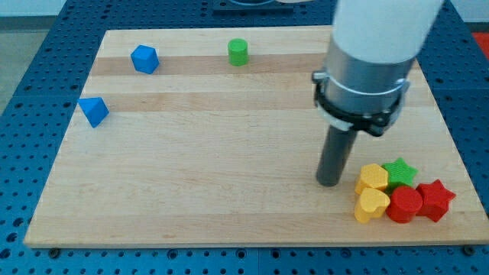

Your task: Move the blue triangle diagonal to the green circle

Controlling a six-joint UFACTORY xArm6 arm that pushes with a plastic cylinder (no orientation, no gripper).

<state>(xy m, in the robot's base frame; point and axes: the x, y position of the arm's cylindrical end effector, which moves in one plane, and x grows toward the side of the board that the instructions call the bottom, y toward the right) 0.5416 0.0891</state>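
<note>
The blue triangle lies near the board's left edge. The green circle stands near the view's top, a little left of centre. A second blue block, a faceted shape, sits between them at the upper left. My tip rests on the board at the lower right, far from the blue triangle and the green circle, just left of a cluster of blocks.
A cluster at the lower right holds a yellow hexagon, a yellow heart, a green star, a red circle and a red star. The wooden board lies on a blue perforated table.
</note>
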